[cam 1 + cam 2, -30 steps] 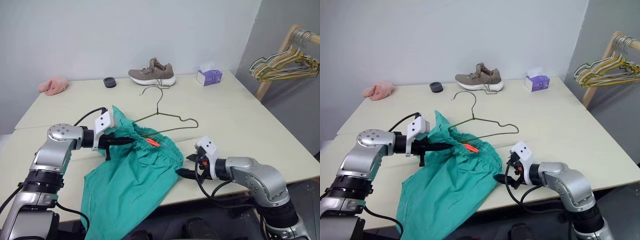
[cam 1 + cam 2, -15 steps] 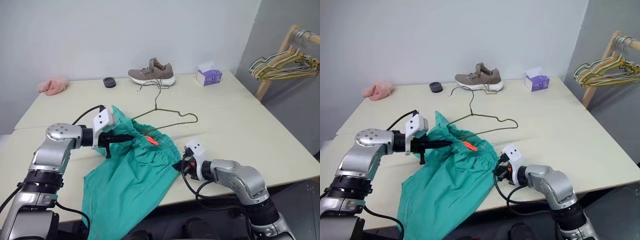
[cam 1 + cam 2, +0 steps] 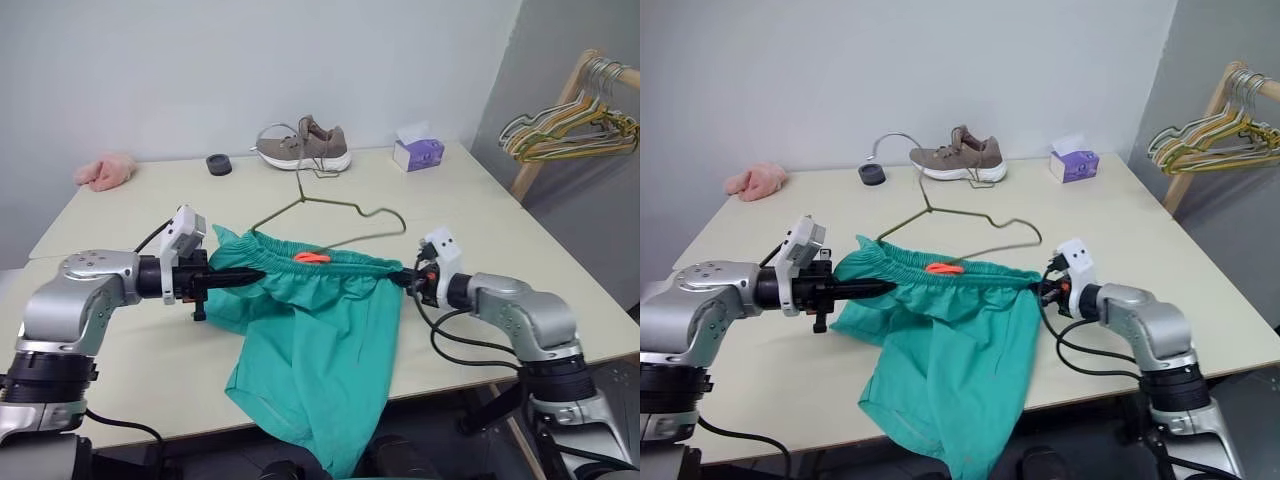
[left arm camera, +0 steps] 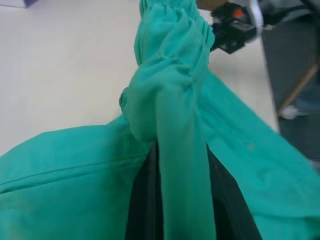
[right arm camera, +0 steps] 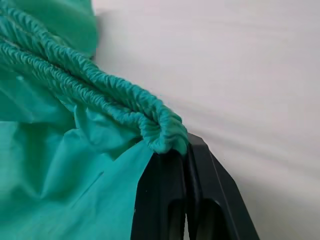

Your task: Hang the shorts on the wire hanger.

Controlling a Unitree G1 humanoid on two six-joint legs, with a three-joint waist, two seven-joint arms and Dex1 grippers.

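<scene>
The left gripper point(image 3: 250, 276) was clamped on one end of the waistband of the shorts point(image 3: 320, 340), its black fingers point(image 4: 142, 210) pinching a fold of teal cloth. The right gripper point(image 3: 405, 280) was clamped on the other end of the waistband, the gathered elastic bunched at its fingertips point(image 5: 172, 165). A second earlier the right gripper had stood open beside the shorts near the front edge of the table point(image 3: 480, 230), gripping nothing; since then it had closed on the band and the two hands had drawn apart.

The shorts, which had lain crumpled in a heap, now stretched between the two grippers with the waistband pulled into a nearly straight line, the orange tag point(image 3: 312, 257) near its middle. The legs hung down past the table's front edge.

The wire hanger point(image 3: 330, 210) was tilted up off the table with its lower part inside the waistband, its hook point(image 3: 895, 140) now reaching toward the shoe point(image 3: 305, 146); earlier it had sat nearer.

Behind, a pink cloth point(image 3: 105, 170), a small dark disc point(image 3: 219, 163) and a purple tissue box point(image 3: 418, 152) were unmoved, as were the coloured hangers point(image 3: 570, 125) on the rack.
</scene>
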